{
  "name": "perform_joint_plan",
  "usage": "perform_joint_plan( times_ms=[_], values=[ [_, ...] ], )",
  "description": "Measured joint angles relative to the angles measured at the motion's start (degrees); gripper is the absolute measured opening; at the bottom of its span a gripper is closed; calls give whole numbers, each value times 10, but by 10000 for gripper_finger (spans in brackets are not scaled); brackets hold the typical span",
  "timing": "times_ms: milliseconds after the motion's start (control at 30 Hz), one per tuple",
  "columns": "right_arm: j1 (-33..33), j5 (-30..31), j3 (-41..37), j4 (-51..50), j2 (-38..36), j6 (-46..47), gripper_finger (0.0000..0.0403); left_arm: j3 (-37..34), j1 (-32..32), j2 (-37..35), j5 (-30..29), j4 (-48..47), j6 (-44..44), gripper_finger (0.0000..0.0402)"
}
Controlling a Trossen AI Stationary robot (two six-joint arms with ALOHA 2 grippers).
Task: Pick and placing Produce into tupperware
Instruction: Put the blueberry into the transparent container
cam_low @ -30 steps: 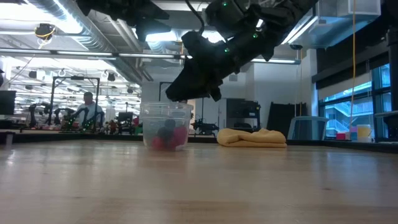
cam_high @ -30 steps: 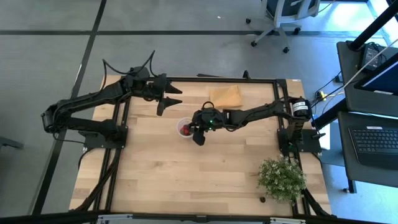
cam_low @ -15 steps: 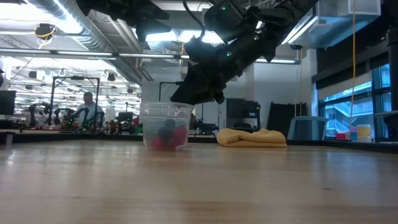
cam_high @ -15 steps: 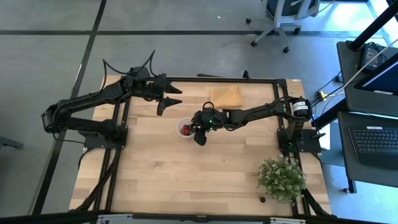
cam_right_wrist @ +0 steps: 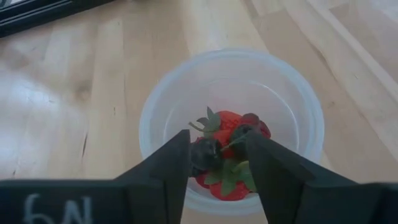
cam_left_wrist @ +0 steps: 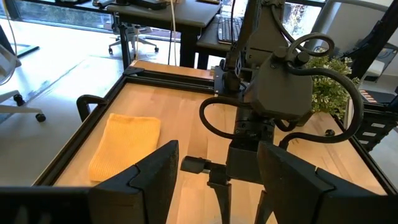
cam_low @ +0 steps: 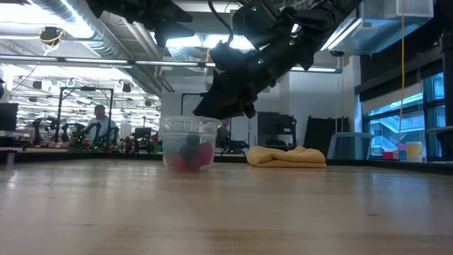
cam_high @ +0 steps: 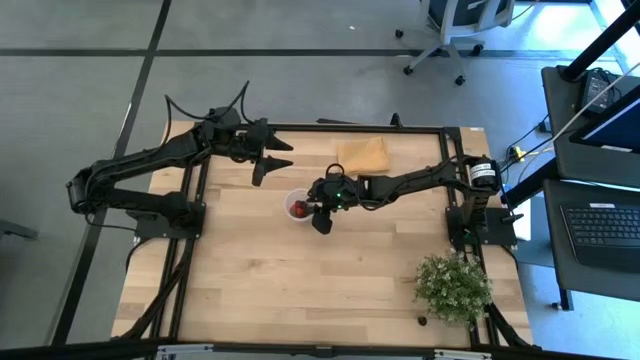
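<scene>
The tupperware (cam_high: 297,207) is a small round translucent cup standing on its base on the wooden table, also visible in the low view (cam_low: 188,134). The produce (cam_right_wrist: 227,127), red strawberry pieces and darker berries, lies inside it on the bottom (cam_low: 190,159). My right gripper (cam_right_wrist: 217,171) hangs just above the cup's right rim (cam_low: 221,112), open, with its fingers pointing down over the fruit. My left gripper (cam_high: 273,157) is open and held in the air toward the table's far left (cam_left_wrist: 217,186).
A folded orange-yellow cloth (cam_high: 363,155) lies near the far edge, behind the cup (cam_low: 287,156). A bushy green plant (cam_high: 453,285) stands at the near right corner. Bare wood stretches across the table's near half. A person (cam_low: 101,124) sits far off in the room.
My right gripper has shifted slightly toward the table's right above the cup, then kept still. The cup and its fruit have stayed in place.
</scene>
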Motion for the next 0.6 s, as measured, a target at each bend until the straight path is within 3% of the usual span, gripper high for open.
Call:
perform_joint_plan(
  times_ms=[300, 600],
  values=[
    [-13, -1, 22, -10, -22, 4, 174, 0, 0, 0, 0, 0, -1, 212],
    [-27, 30, 29, -101, -168, 1, 174, 0, 0, 0, 0, -28, -3, 212]
  ],
)
